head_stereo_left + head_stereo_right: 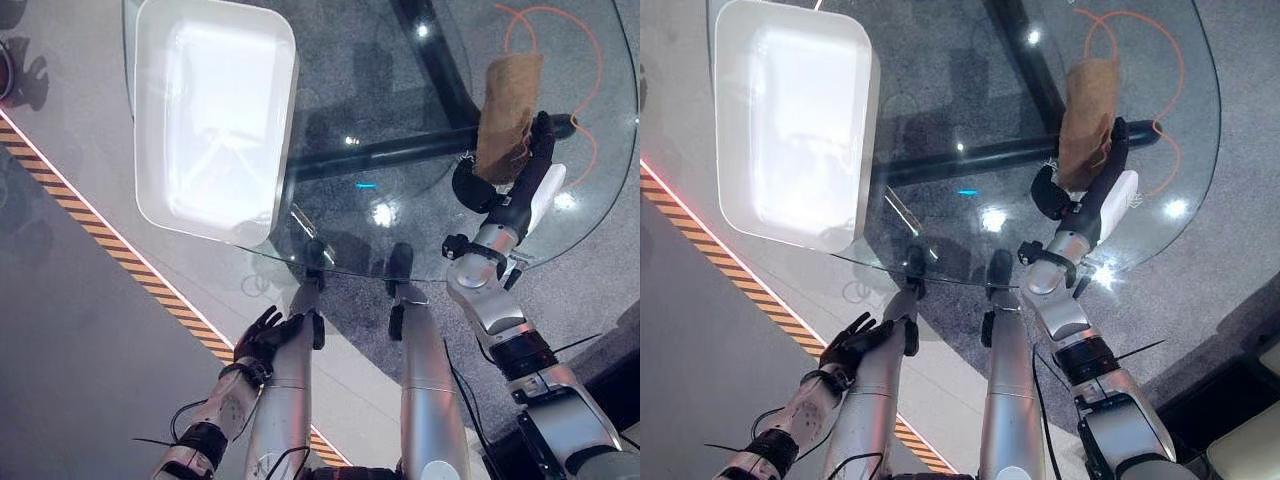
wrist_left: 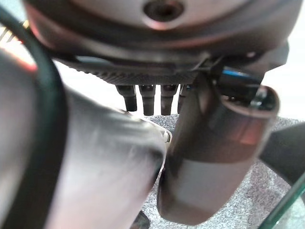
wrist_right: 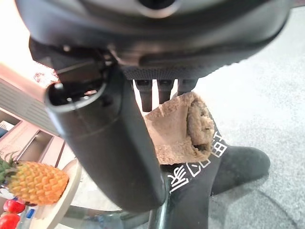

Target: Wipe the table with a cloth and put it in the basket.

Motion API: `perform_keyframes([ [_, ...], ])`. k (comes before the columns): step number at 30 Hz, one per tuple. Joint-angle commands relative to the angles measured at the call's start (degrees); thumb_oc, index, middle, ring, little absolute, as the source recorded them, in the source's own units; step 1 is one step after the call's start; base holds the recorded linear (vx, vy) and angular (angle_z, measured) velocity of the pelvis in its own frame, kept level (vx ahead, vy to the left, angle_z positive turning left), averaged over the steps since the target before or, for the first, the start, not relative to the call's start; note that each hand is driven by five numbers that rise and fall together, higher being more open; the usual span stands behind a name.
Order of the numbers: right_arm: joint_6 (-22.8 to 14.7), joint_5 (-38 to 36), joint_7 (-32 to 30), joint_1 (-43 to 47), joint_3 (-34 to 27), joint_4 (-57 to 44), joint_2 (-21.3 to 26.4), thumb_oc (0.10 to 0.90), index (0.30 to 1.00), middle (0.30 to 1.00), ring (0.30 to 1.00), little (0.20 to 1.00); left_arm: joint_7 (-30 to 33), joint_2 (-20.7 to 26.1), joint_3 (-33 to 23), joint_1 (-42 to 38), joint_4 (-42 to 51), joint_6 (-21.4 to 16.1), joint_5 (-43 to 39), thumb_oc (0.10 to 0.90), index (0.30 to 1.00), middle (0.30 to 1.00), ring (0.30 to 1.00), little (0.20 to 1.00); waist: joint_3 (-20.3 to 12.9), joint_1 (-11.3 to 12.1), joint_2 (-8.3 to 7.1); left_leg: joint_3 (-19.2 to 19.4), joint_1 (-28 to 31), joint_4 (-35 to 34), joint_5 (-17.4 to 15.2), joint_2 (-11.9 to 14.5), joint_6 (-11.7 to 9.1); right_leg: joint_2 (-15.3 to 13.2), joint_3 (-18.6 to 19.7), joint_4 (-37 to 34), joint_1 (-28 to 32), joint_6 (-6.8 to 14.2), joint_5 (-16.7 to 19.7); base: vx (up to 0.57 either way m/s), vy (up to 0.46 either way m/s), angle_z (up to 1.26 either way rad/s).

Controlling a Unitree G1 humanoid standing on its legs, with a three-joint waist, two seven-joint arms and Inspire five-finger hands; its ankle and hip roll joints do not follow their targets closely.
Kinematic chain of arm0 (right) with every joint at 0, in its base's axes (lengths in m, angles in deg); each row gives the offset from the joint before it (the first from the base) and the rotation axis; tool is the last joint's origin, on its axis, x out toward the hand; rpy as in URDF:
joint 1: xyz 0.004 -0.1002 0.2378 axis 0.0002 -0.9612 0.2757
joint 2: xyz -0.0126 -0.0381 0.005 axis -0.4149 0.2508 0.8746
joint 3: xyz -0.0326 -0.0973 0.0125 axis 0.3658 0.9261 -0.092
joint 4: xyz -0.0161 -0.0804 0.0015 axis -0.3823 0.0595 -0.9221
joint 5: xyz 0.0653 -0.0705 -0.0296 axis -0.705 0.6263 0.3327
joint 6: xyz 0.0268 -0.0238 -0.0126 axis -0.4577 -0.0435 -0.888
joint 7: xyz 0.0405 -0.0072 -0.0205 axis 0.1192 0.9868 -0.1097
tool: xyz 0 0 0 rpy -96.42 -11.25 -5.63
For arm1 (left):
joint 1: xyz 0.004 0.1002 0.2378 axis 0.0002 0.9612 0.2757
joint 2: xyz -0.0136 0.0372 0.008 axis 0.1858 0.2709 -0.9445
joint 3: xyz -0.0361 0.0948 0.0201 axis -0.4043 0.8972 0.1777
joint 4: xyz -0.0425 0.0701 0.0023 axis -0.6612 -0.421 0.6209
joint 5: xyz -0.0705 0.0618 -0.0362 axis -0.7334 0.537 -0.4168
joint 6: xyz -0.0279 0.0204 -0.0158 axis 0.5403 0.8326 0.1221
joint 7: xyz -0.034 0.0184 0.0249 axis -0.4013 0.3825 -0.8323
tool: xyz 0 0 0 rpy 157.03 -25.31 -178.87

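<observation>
Right hand (image 1: 520,175) fingers open around brown cloth (image 1: 508,115) over glass table (image 1: 400,100); left hand (image 1: 265,338) low, fingers relaxed. Could slip loose before reaching far-left white basket (image 1: 215,120).

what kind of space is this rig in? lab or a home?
Likely a lab or demo floor, not a home: yellow-and-black hazard tape on the grey floor, a round glass table holding a white plastic basket, and the right hand open around a brown cloth.
</observation>
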Motion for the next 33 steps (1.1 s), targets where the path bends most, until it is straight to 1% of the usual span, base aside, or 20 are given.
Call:
perform_keyframes([
  [1, -2.05, -0.45, -4.73, 1.53, -1.35, -2.30, 5.17, 0.800, 0.900, 0.900, 0.900, 0.900, 0.85, -0.71, 2.18, 3.24, 1.18, 2.73, -1.07, 0.800, 0.900, 0.900, 0.900, 0.900, -1.07, -0.44, 2.11, 1.82, -4.58, 8.93, -6.32, -2.17, 0.82, 2.61, -2.26, -8.09, -1.19, 0.46, 7.50, 0.00, -0.005, 0.05],
  [3, -2.33, -1.23, -5.53, 2.76, -1.47, -0.91, 5.65, 0.800, 0.900, 0.900, 0.900, 0.900, 0.97, -0.64, 2.37, 2.80, 1.02, 2.80, -1.45, 0.800, 0.900, 0.900, 0.900, 0.900, -1.07, -0.27, 2.17, 1.69, -5.23, 9.37, -6.40, -2.24, 0.71, 2.64, -2.29, -7.70, -1.72, 0.47, 7.44, 0.00, -0.003, 0.02],
  [8, -1.03, -2.05, -6.86, 5.05, -2.29, 0.74, 6.91, 0.800, 0.900, 0.900, 0.900, 0.900, 1.73, -0.32, 2.76, 2.36, 1.29, 3.13, -1.77, 0.800, 0.900, 0.900, 0.900, 0.900, -1.07, 0.10, 2.27, 1.27, -6.15, 9.63, -6.40, -2.41, 0.70, 2.65, -2.35, -7.30, -2.68, 0.61, 7.54, 0.00, 0.000, 0.00],
  [12, 1.69, -2.79, -6.65, 6.29, -2.36, 1.08, 7.69, 0.800, 0.900, 0.900, 0.900, 0.900, 1.76, -0.02, 2.42, 2.43, 1.46, 3.51, -1.93, 0.800, 0.900, 0.900, 0.900, 0.900, -1.07, 0.31, 2.35, 1.07, -6.44, 9.70, -6.48, -2.51, 0.65, 2.66, -2.40, -7.05, -3.05, 0.60, 7.43, 0.00, 0.000, 0.00],
  [16, 4.35, -5.60, -7.50, 6.97, -2.25, 3.01, 8.30, 0.800, 0.900, 0.900, 0.900, 0.900, 1.27, 0.10, 2.28, 2.45, 1.59, 3.43, -1.84, 0.800, 0.900, 0.900, 0.900, 0.900, -1.07, 0.48, 2.53, 1.15, -6.76, 9.76, -6.44, -2.52, 0.57, 2.68, -2.35, -7.00, -3.30, 0.59, 7.36, 0.00, 0.000, 0.00],
  [19, 3.89, -7.64, -6.99, 7.54, -2.27, 5.12, 8.79, 0.800, 0.900, 0.900, 0.900, 0.900, 1.12, 0.20, 2.26, 2.21, 1.81, 3.60, -2.00, 0.800, 0.900, 0.900, 0.900, 0.900, -1.07, 0.58, 2.69, 1.15, -6.89, 9.85, -6.52, -2.55, 0.55, 2.60, -2.33, -7.03, -3.42, 0.63, 7.36, 0.00, 0.000, 0.00],
  [23, 3.19, -7.64, -5.98, 7.82, -2.32, 5.43, 8.84, 0.800, 0.900, 0.900, 0.900, 0.900, 1.70, 0.31, 2.56, 2.29, 2.42, 3.63, -2.74, 0.800, 0.900, 0.900, 0.900, 0.900, -1.07, 0.62, 2.82, 1.06, -6.93, 9.72, -6.48, -2.75, 0.60, 2.72, -2.21, -7.12, -3.62, 0.67, 7.53, 0.00, 0.000, 0.00],
  [25, 3.26, -7.75, -5.71, 7.86, -2.33, 5.07, 8.87, 0.591, 0.721, 0.721, 0.721, 0.691, 1.86, 0.37, 2.56, 2.35, 2.69, 3.82, -2.96, 0.800, 0.900, 0.900, 0.900, 0.900, -1.07, 0.64, 2.85, 1.04, -6.88, 9.63, -6.45, -2.80, 0.58, 2.75, -2.20, -7.19, -3.59, 0.70, 7.55, 0.00, 0.000, 0.00],
  [26, 3.31, -7.68, -5.48, 7.88, -2.33, 4.97, 8.91, 0.396, 0.554, 0.554, 0.554, 0.496, 1.76, 0.31, 2.55, 2.46, 2.64, 3.78, -2.90, 0.800, 0.900, 0.900, 0.900, 0.900, -1.07, 0.66, 2.86, 1.03, -6.89, 9.59, -6.43, -2.81, 0.56, 2.76, -2.20, -7.22, -3.58, 0.69, 7.51, 0.00, 0.000, 0.00],
  [27, 3.62, -7.78, -5.40, 7.93, -2.26, 4.61, 9.01, 0.180, 0.368, 0.368, 0.368, 0.280, 1.75, 0.26, 2.59, 2.57, 2.68, 3.80, -2.89, 0.800, 0.900, 0.900, 0.900, 0.900, -1.07, 0.67, 2.85, 1.05, -6.87, 9.58, -6.41, -2.81, 0.55, 2.76, -2.19, -7.21, -3.57, 0.66, 7.48, 0.00, 0.000, 0.00],
  [28, 3.77, -7.85, -5.27, 7.86, -2.23, 4.33, 9.03, 0.100, 0.300, 0.300, 0.300, 0.200, 1.69, 0.29, 2.55, 2.59, 2.74, 3.86, -2.98, 0.800, 0.900, 0.900, 0.900, 0.900, -1.07, 0.65, 2.85, 1.06, -6.82, 9.55, -6.40, -2.82, 0.55, 2.78, -2.18, -7.23, -3.54, 0.64, 7.46, 0.00, 0.000, 0.00],
  [33, 3.94, -7.49, -4.63, 7.86, -2.12, 3.98, 8.75, 0.100, 0.300, 0.300, 0.300, 0.200, 1.58, 0.02, 2.42, 2.52, 2.80, 3.70, -3.16, 0.800, 0.900, 0.900, 0.900, 0.900, -1.07, 0.65, 2.89, 1.10, -7.05, 9.55, -6.42, -2.79, 0.52, 2.79, -2.11, -7.10, -3.80, 0.65, 7.33, 0.00, 0.000, 0.00],
])
